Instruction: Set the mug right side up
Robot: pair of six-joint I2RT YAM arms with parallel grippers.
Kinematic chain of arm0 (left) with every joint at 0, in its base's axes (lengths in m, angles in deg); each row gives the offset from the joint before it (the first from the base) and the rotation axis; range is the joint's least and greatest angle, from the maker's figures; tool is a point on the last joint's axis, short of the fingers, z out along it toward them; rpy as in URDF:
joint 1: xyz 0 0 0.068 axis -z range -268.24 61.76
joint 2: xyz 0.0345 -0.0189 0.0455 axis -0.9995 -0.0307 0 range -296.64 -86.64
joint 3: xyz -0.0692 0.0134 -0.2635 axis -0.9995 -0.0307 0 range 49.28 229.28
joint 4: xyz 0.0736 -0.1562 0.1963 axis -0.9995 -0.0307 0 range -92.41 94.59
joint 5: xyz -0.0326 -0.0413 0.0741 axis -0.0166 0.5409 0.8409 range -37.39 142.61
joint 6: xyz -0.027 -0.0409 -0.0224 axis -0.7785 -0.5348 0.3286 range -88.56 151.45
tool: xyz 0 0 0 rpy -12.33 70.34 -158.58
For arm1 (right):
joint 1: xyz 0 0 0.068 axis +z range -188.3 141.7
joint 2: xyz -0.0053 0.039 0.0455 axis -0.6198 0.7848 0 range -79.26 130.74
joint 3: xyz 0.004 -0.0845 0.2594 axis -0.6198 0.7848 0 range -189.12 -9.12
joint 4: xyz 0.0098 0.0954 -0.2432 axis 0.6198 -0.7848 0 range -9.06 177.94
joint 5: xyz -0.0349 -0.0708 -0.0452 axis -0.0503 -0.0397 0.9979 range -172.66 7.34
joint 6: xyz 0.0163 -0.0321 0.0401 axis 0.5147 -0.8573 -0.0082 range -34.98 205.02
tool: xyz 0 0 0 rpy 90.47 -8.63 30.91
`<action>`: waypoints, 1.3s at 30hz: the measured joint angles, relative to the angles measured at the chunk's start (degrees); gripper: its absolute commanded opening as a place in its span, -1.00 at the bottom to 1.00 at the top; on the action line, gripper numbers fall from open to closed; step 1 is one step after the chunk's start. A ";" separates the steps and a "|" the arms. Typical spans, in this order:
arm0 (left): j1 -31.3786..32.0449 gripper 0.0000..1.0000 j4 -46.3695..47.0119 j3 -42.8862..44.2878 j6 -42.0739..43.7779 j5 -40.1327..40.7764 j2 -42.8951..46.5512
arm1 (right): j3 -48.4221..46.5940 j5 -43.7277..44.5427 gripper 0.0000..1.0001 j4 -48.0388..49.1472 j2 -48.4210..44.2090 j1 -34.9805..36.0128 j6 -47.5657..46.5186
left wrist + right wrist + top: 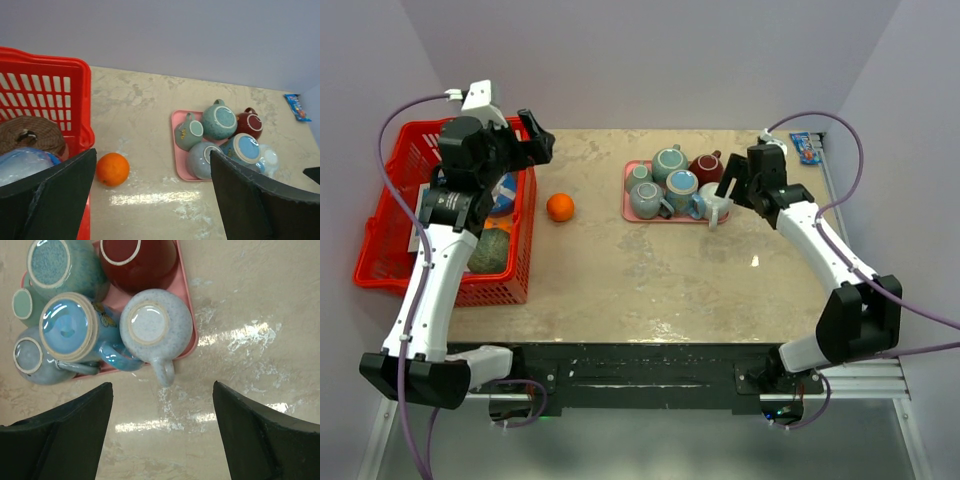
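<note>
Plain lilac walls close in a marbled beige worktop (620, 270). A pink tray (627, 200) sits toward the far right of it, packed with mugs. An orange (560, 207) lies loose to the tray's left, and a red basket (380, 270) stands at the left edge.

Judging by where the right arm is working, the mug in question is probably the pale speckled mug (157, 325) at the tray's near right corner. It stands upside down with its foot ring facing up, and its handle (166, 371) sticks out over the tray's rim toward the arms. It touches the glossy blue mug (67, 326) beside it. The other mugs also look inverted, though the small green one is too cropped to be sure.

The right gripper (161, 390) hovers above the pale mug, just on the handle side. Its jaws are spread and grasp nothing. The left gripper (152, 155) hangs over the basket's edge, also released and empty.

So the task is barely begun. The approach looks about made, but the mug is not yet gripped, lifted or flipped. What is left is to close on it, probably at the handle or the body, turn it over, and set it down with its mouth up.
</note>
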 measured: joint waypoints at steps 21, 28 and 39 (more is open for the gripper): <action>0.02 0.99 7.26 -1.33 -1.68 -11.82 -1.40 | -0.04 7.34 0.11 5.95 14.93 4.81 2.32; 0.02 0.99 8.17 -3.87 -1.68 -11.23 -0.98 | -0.04 8.04 -0.17 6.21 16.26 4.96 2.01; 0.02 0.99 8.24 -6.01 -1.66 -10.86 -0.15 | -0.09 7.78 -0.14 7.61 20.39 5.38 -2.95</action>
